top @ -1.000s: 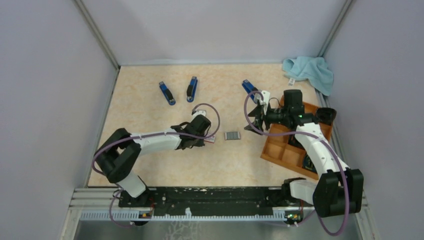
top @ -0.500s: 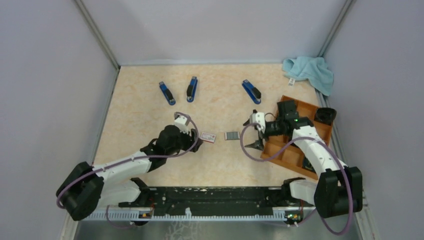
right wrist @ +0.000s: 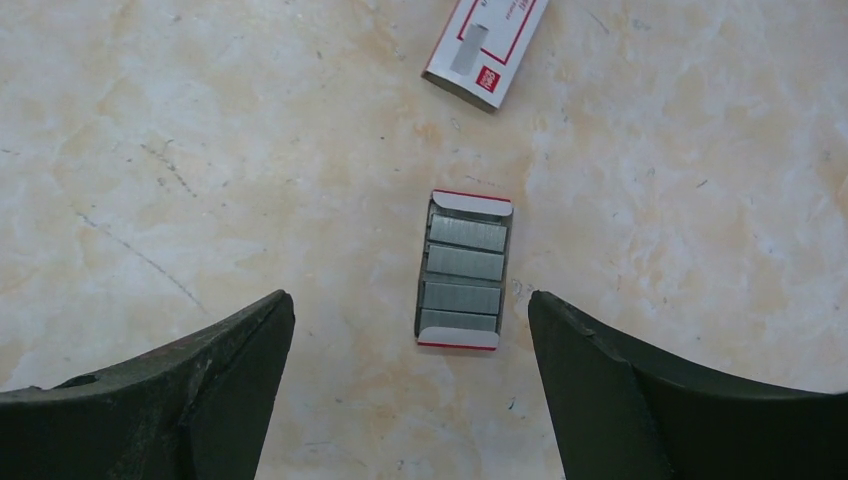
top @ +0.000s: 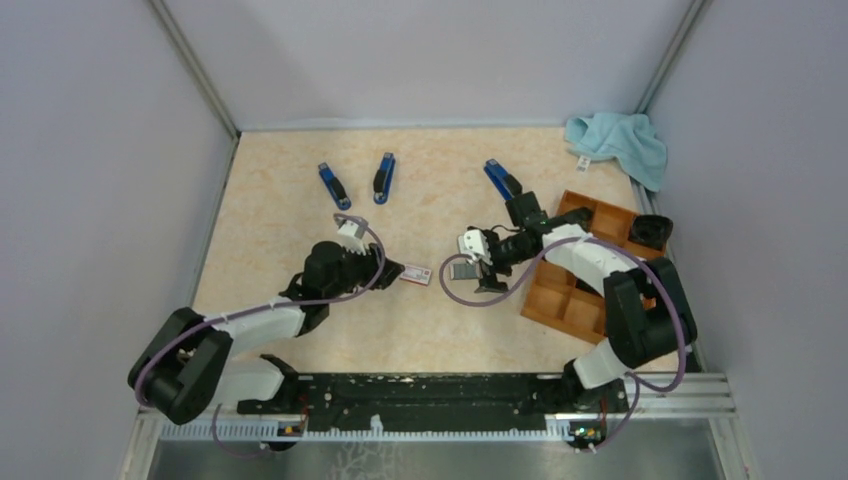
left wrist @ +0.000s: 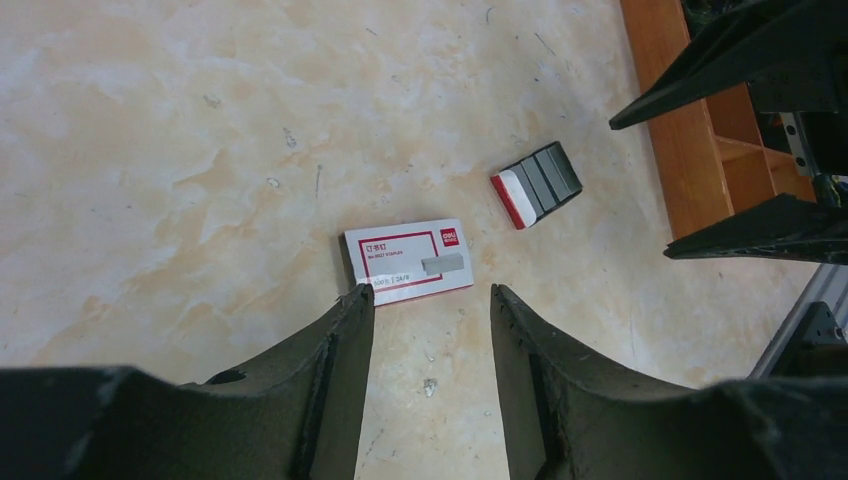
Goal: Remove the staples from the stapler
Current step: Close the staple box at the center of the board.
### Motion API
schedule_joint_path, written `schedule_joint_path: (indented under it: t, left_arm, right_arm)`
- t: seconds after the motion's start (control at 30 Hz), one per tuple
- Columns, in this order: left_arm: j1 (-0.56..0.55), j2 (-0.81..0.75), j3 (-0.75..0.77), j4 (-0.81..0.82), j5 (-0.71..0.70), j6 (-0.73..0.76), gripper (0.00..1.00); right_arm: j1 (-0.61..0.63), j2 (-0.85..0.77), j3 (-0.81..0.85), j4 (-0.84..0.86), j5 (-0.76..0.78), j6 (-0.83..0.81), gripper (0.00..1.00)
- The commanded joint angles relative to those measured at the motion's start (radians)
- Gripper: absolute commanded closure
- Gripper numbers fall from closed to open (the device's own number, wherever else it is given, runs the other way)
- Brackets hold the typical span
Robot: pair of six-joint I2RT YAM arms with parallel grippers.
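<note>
Three blue staplers lie at the back: one at the left [top: 333, 186], one in the middle [top: 384, 177], one at the right [top: 503, 180]. Several silvery-grey staples strips [right wrist: 463, 270] lie in a small open red-edged tray on the table, also in the left wrist view [left wrist: 536, 184]. My right gripper [right wrist: 410, 300] is open and empty, hovering just above and near of the strips; in the top view [top: 475, 272] it partly hides them. My left gripper [left wrist: 431, 292] is open and empty, just short of the small white box with a red label [left wrist: 407, 260].
The white box [top: 416, 275] lies between the two grippers. A wooden compartment tray [top: 585, 290] stands at the right with a black object [top: 650, 230] at its far corner. A light blue cloth [top: 618, 142] lies in the back right corner. Grey walls enclose the table.
My right gripper moved from beside the back right stapler toward me and left, to over the staple strips. My left arm rose; its gripper now sits just left of the white box.
</note>
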Motion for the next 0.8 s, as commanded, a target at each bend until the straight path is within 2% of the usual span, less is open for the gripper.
schedule_joint_path:
  t: [0.0,0.33,0.5,0.63,0.77]
  left_arm:
    - [0.006,0.02,-0.028,0.074,-0.023,-0.024,0.48]
    - [0.007,0.1,0.018,-0.028,-0.073,-0.105,0.57]
    - [0.007,0.118,0.021,-0.049,-0.074,-0.129,0.57]
    - [0.007,0.148,0.042,-0.07,-0.068,-0.137,0.56]
    - [0.007,0.173,0.053,-0.072,-0.046,-0.146,0.56]
  right_arm:
    - [0.025,0.064,0.041,0.159,0.103,0.168,0.13]
    - [0.055,0.213,0.1,0.191,0.24,0.233,0.16]
    - [0.064,0.26,0.139,0.167,0.255,0.24,0.24]
    - [0.067,0.291,0.172,0.127,0.249,0.243,0.34]
    - [0.072,0.291,0.166,0.097,0.24,0.217,0.38]
